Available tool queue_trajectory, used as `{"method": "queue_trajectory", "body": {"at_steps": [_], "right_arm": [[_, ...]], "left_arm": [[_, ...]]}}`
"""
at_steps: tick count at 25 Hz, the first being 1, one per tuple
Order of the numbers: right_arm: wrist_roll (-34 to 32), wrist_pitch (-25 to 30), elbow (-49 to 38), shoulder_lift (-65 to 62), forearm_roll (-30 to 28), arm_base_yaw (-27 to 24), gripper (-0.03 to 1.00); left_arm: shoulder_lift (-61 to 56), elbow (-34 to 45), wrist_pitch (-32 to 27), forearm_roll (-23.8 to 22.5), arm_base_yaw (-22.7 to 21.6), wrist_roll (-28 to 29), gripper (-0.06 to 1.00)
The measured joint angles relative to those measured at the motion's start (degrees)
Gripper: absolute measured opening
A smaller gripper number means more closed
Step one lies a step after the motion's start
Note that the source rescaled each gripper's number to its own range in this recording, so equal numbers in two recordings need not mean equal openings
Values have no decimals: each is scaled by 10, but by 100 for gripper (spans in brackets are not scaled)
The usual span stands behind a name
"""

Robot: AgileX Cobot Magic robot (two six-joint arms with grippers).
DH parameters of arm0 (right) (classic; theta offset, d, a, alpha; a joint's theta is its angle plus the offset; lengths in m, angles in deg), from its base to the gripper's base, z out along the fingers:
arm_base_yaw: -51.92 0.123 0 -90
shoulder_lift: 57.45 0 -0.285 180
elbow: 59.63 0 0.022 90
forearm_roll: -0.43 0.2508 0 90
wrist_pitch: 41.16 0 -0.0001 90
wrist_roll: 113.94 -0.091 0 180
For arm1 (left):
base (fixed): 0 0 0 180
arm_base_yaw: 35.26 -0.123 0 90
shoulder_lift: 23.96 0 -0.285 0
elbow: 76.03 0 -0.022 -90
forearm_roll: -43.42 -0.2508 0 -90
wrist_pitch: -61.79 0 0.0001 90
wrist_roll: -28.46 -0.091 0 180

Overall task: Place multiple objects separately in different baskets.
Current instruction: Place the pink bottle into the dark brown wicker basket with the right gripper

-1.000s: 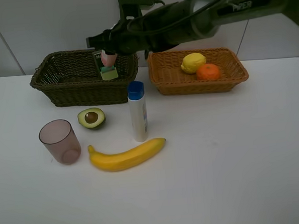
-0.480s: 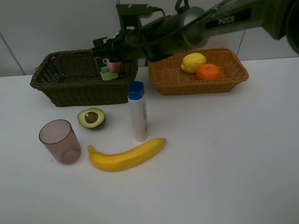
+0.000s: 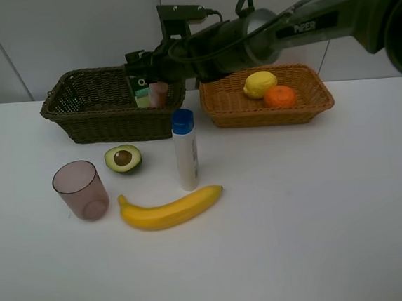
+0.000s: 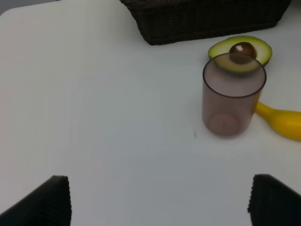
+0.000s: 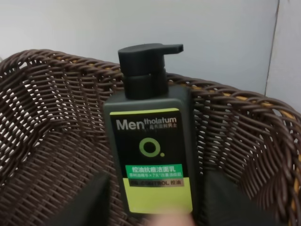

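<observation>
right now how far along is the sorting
Done: lemon and orange lie in the orange-tan basket, the pump bottle in the dark basket. In hand: the small pink bottle sits in the dark basket below the right gripper, jaws apart. Left on the table: avocado, white bottle, cup, banana.

White table [image 3: 333,216], pale grey wall [image 3: 70,28]

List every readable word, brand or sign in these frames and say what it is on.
"Mentholatum": front label of the dark green pump bottle in the dark woven wicker basket.
"O" ring sign: same label.
"控油抗痘洁面乳": same label; the smaller lines near it are too blurred to read.
"PiPER": casing of the right arm.
Tall white blue-capped bottle: print too small to read.
</observation>
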Motion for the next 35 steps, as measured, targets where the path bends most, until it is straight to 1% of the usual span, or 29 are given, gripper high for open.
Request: {"method": "queue_trajectory", "body": {"at_steps": [3,6,8,9,11,15,29,35], "right_arm": [[0,-2,0,0,0,0,59],[0,0,0,0,0,0,83],[0,5,0,0,-3,0,93],[0,11,0,0,-8,0,96],[0,23,0,0,-17,0,98],[0,35,0,0,-23,0,100],[0,38,0,0,-30,0,100],[0,39,0,0,-70,0,100]], "left_arm": [[0,0,0,0,0,0,100],[0,0,0,0,0,0,100],[0,0,0,0,0,0,100],[0,0,0,0,0,0,100],[0,0,0,0,0,0,100],[0,0,0,0,0,0,100],[0,0,0,0,0,0,100],[0,0,0,0,0,0,100]]}}
